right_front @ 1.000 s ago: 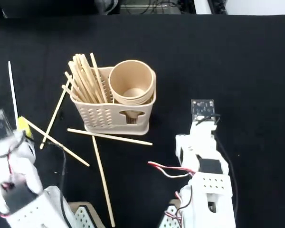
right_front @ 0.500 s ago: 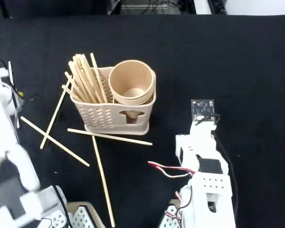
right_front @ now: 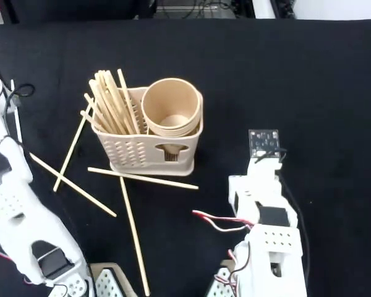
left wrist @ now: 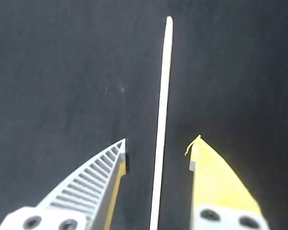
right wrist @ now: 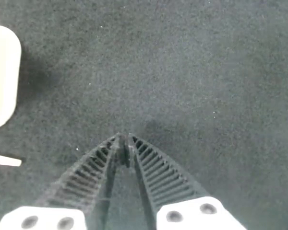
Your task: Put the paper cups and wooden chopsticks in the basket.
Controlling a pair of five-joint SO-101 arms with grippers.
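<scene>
Dark table (right_front: 309, 80) underneath; from above, the basket (right_front: 136, 151) holds the paper cups (right_front: 171, 106) and a bundle of chopsticks (right_front: 108, 102), with loose sticks (right_front: 142, 178) lying beside it. Left wrist view: the left gripper (left wrist: 161, 140) spreads wide astride a pale chopstick (left wrist: 164, 86) (best pinched centred, I'd say, so it won't swing). Right wrist view: the right gripper (right wrist: 124, 139) is pinched closed on nothing. No legible writing.

On the table (right_front: 297, 74), the basket (right_front: 145, 151) stands left of my right hand (right wrist: 123, 141), with chopsticks (right_front: 108, 102) in its left compartment and paper cups (right_front: 171, 106) in its right. 4 loose chopsticks (right_front: 142, 178) lie before and left of it. Farther left, my left hand (left wrist: 158, 148) straddles 1 more chopstick (left wrist: 162, 96).
</scene>
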